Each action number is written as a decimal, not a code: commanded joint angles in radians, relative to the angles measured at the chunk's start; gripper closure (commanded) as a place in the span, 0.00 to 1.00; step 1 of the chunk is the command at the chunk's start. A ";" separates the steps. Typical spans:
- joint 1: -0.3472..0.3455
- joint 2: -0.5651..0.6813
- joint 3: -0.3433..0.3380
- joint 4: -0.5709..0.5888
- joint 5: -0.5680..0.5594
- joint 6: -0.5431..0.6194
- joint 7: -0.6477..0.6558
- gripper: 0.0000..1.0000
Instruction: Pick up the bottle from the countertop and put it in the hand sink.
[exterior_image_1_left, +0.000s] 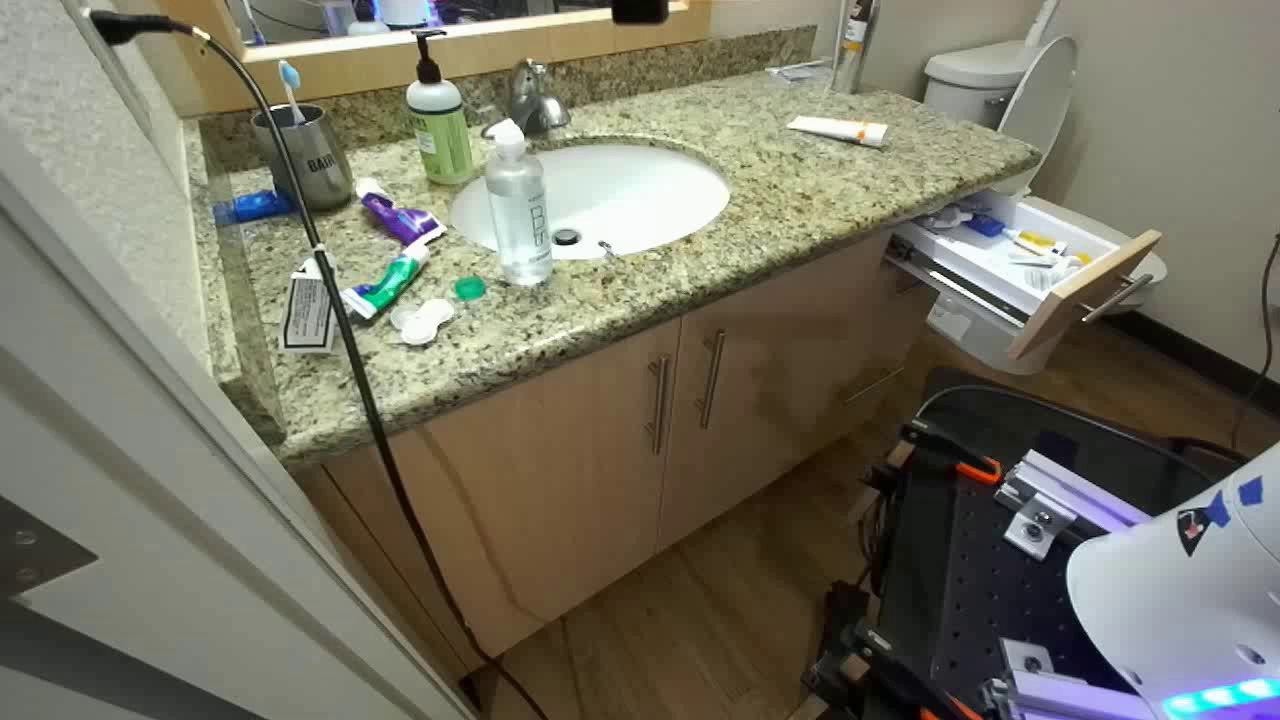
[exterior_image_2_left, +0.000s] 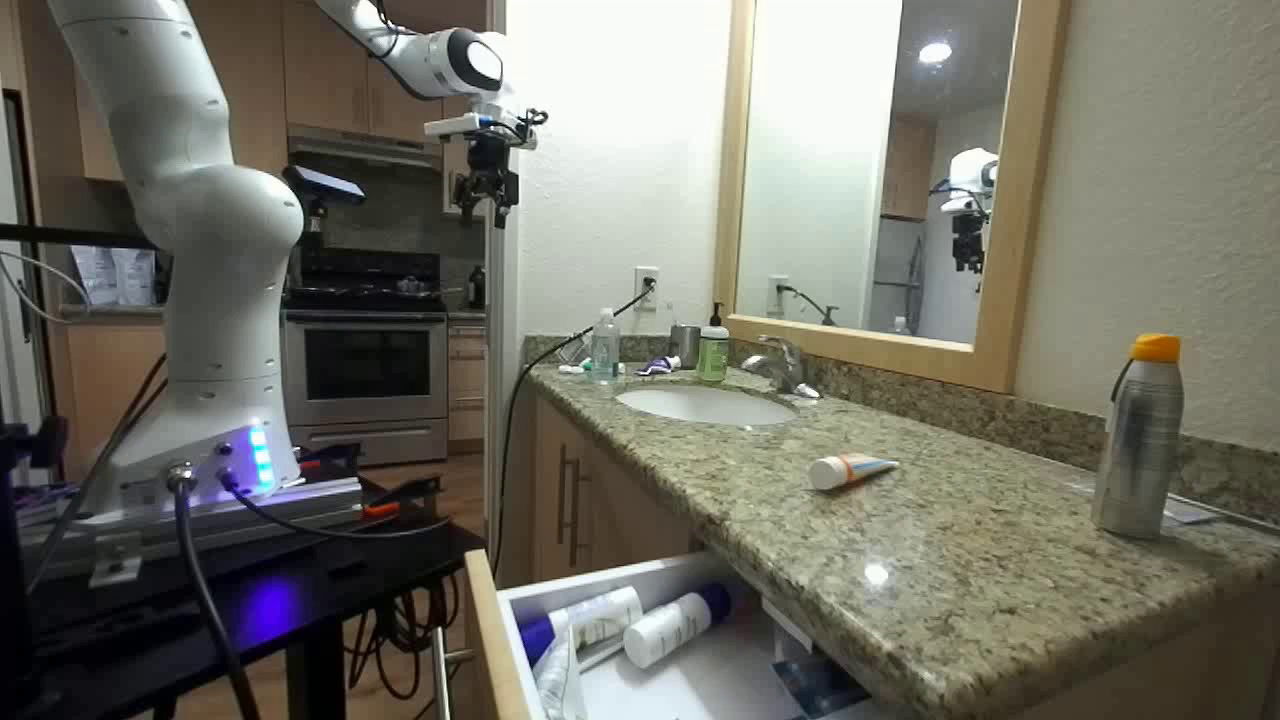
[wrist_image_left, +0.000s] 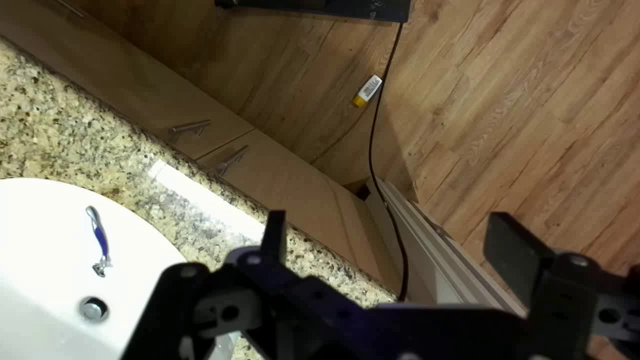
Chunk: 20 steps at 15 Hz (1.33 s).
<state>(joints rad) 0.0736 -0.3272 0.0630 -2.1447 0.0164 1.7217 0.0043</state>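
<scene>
Metal cup (exterior_image_1_left: 330, 185) holding a toothbrush (exterior_image_1_left: 290, 78), clear white-capped bottle (exterior_image_1_left: 520, 225), purple tube (exterior_image_1_left: 395, 215), open drawer (exterior_image_1_left: 1085, 298), white toilet (exterior_image_1_left: 965, 98)

In an exterior view, the gripper (exterior_image_2_left: 484, 214) hangs in mid-air, fingers apart and pointing down, well apart from the countertop (exterior_image_2_left: 960, 540). Just beyond the hand sink (exterior_image_2_left: 705, 404), the dark-topped green bottle (exterior_image_2_left: 713, 354) stands upright near the chrome faucet (exterior_image_2_left: 783, 368). A clear bottle (exterior_image_2_left: 606, 350) stands near it. A tube (exterior_image_2_left: 850, 470) lies closer; an orange-capped silver bottle (exterior_image_2_left: 1140, 450) stands upright. White containers (exterior_image_2_left: 672, 628) lie in the open drawer (exterior_image_2_left: 492, 640).

the forearm (exterior_image_2_left: 425, 65) slopes down to a downward-pointing pincer (exterior_image_2_left: 485, 208), its 2 fingers (wrist_image_left: 512, 250) spread wide.
</scene>
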 joint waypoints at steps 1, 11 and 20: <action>-0.002 0.001 0.002 0.003 0.001 -0.003 0.000 0.00; -0.101 0.383 -0.091 0.445 0.087 0.272 0.282 0.00; -0.093 0.562 -0.122 0.632 0.050 0.400 0.570 0.00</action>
<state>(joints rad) -0.0269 0.1086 -0.0465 -1.6011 0.1096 2.0258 0.4412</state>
